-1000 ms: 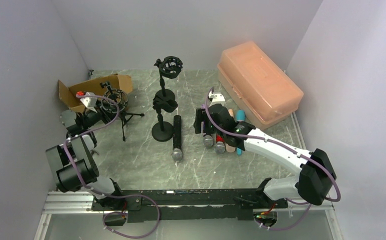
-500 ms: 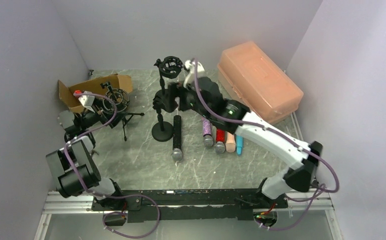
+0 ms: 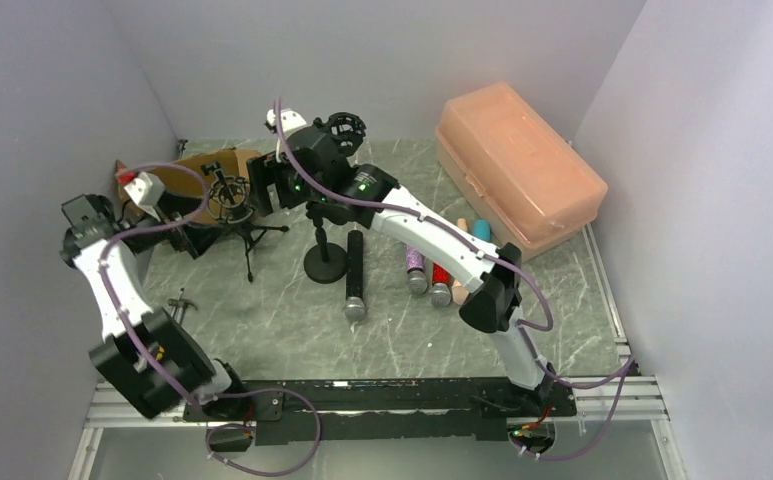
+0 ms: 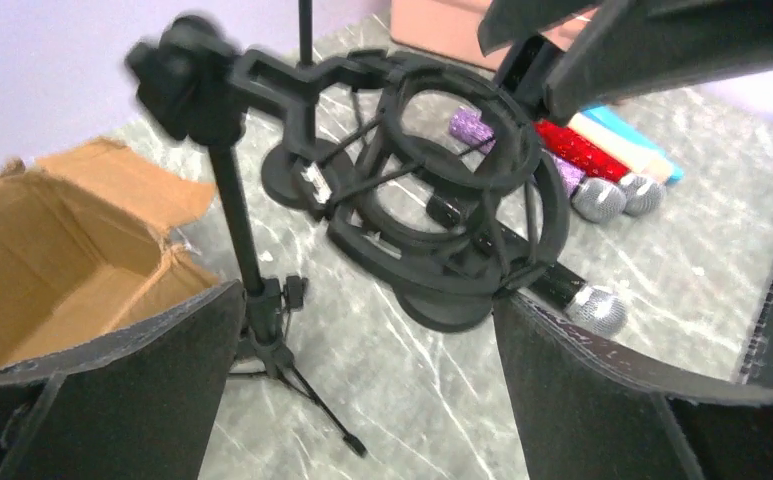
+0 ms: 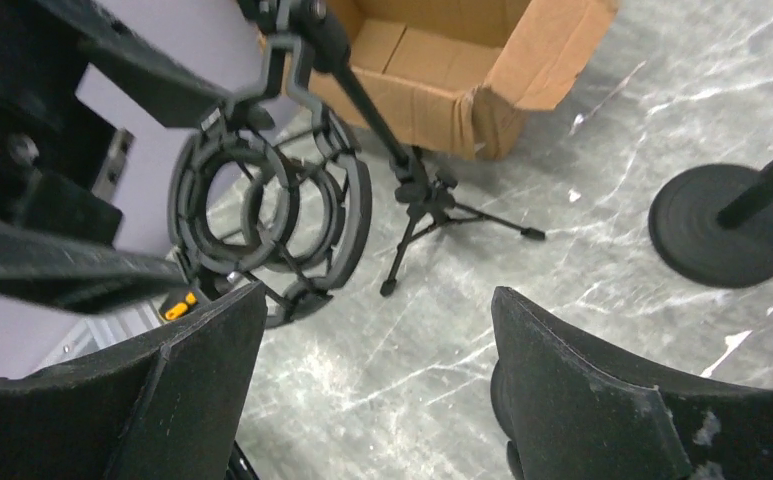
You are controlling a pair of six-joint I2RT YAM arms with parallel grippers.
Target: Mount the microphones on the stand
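Observation:
A small tripod stand [image 3: 247, 232] carries a black ring-shaped shock mount [image 3: 230, 190] [image 4: 442, 200] [image 5: 262, 215]. My left gripper [image 3: 197, 225] [image 4: 367, 300] is open just left of the mount, and my right gripper [image 3: 262, 190] [image 5: 377, 295] is open just right of it. Neither holds anything. A taller round-base stand [image 3: 325, 262] has an empty mount [image 3: 342, 130] on top. The black microphone [image 3: 355, 275] [image 4: 597, 305] lies beside its base. The purple [image 3: 415, 268], red [image 3: 442, 280], peach [image 4: 612, 140] and blue [image 3: 480, 230] microphones lie side by side further right, partly under my right arm.
An open cardboard box [image 3: 207, 165] [image 5: 442, 60] sits at the back left, behind the tripod stand. A closed orange plastic case [image 3: 517, 165] fills the back right. My right arm stretches across the middle of the table, over the round-base stand.
My right arm left the row of microphones and swung left to the tripod stand's mount. My left arm rose and its gripper opened wide.

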